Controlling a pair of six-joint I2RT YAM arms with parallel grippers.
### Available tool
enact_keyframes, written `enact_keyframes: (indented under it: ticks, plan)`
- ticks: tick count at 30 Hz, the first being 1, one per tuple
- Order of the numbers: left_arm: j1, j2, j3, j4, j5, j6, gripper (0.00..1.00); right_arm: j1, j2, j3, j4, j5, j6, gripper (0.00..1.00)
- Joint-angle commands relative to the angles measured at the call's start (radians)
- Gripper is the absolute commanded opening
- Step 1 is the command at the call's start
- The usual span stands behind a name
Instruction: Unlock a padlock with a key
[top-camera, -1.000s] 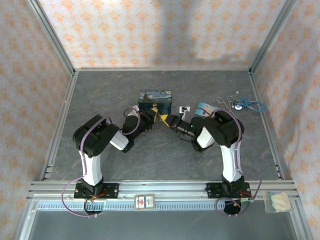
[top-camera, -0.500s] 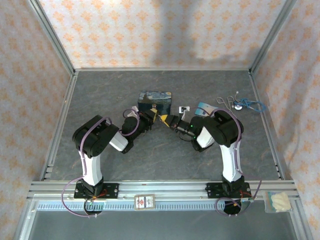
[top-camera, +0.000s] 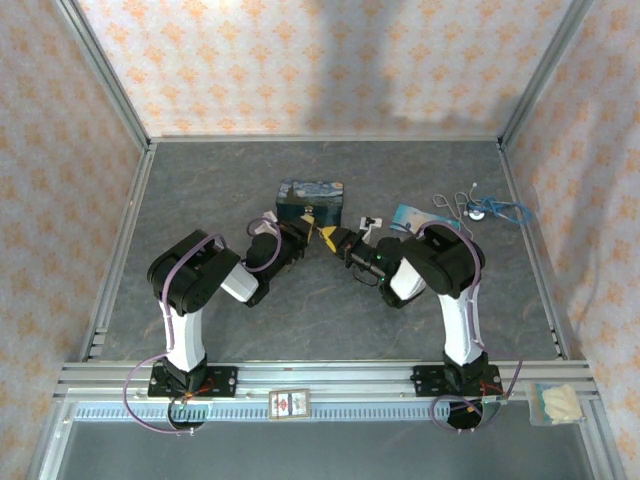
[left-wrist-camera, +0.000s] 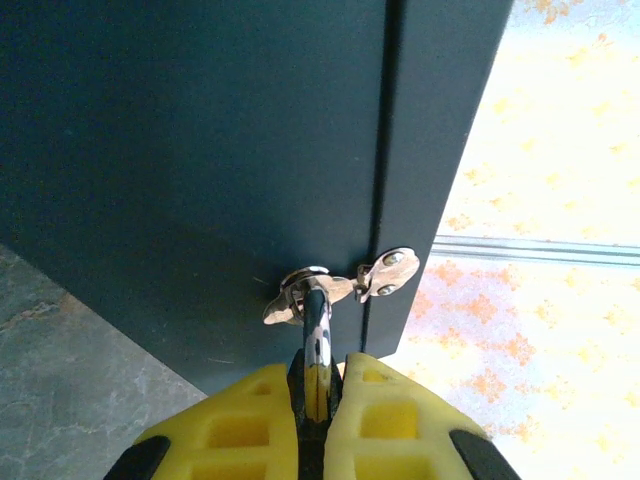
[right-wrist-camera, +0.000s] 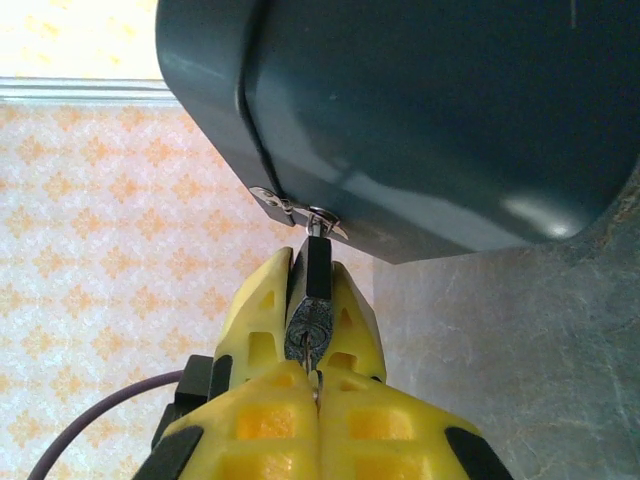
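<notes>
Padlock (right-wrist-camera: 315, 265), tiny, rigid, probably slippery, is hanging from tin (left-wrist-camera: 200, 150) hasp (left-wrist-camera: 385, 275), left jaws pinching shut on its body, right jaws clamping shut on apparent key (right-wrist-camera: 308, 335) bow.

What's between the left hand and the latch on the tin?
The padlock shackle fills that stretch: in the left wrist view it rises from the shut left hand and hooks through the latch.
</notes>
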Motion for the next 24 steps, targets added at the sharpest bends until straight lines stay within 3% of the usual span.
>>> enact_keyframes:
  ticks: [1, 9, 16, 24]
  plan:
    - [-0.101, -0.032, 0.030, 0.166, 0.203, 0.026, 0.00, 0.019, -0.014, 0.035, 0.103, 0.104, 0.026, 0.00]
    - [-0.102, -0.017, 0.056, 0.169, 0.196, 0.025, 0.00, 0.057, -0.048, 0.045, 0.019, 0.115, -0.032, 0.00]
    - [-0.104, -0.018, 0.055, 0.152, 0.212, 0.032, 0.00, 0.060, -0.120, 0.058, -0.161, 0.139, -0.138, 0.00]
    - [-0.102, -0.028, 0.032, 0.165, 0.214, 0.037, 0.00, 0.028, -0.081, 0.070, -0.126, 0.097, -0.109, 0.00]
